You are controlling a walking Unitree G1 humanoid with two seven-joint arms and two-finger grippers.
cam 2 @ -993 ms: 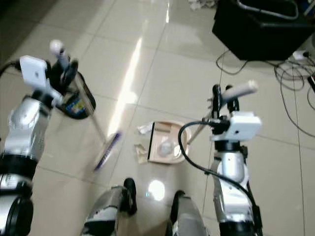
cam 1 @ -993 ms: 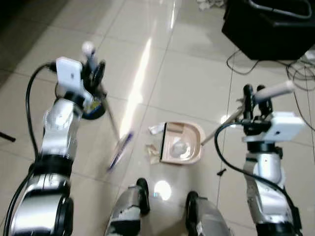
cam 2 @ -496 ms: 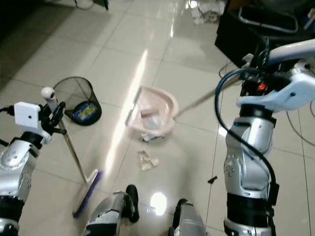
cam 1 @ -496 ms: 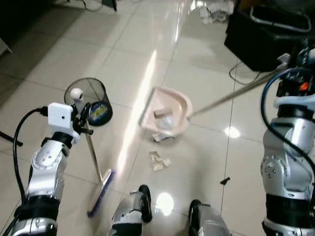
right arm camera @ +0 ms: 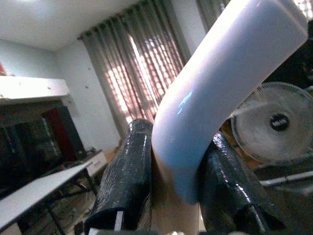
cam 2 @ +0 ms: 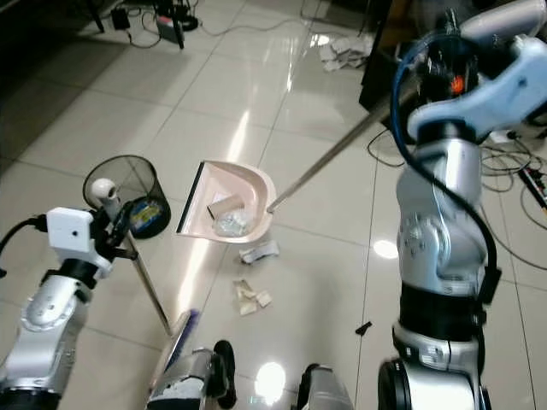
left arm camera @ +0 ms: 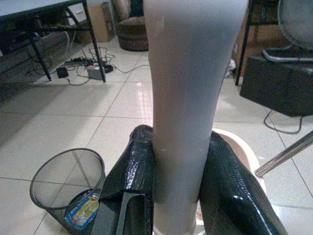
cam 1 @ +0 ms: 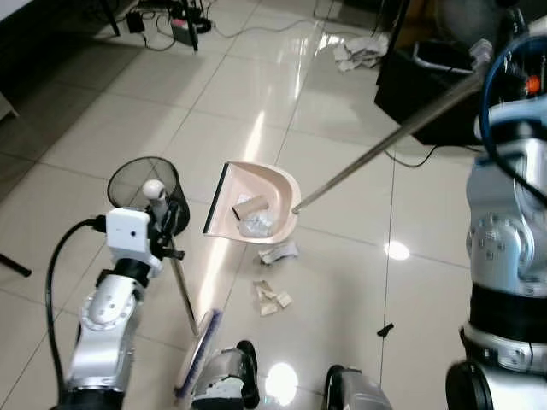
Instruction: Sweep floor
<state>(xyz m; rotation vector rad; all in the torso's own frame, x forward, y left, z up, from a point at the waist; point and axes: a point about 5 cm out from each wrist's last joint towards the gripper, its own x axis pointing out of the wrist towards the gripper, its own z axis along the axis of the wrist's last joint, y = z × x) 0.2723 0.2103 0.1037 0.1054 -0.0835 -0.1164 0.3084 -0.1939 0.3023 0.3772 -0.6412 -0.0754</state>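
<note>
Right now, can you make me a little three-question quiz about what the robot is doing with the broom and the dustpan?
1. True or false: the dustpan is lying flat on the floor.
2. Which gripper is shut on the broom? A) the left gripper B) the right gripper C) neither
3. Fill in: on the tiles near the robot's feet lie some paper scraps, and beside the left arm stands a black mesh ____.

Key
1. False: it is lifted and tilted, with a cardboard tube and crumpled rubbish inside.
2. A. The right gripper is shut on the dustpan's long handle.
3. wastebasket
</note>
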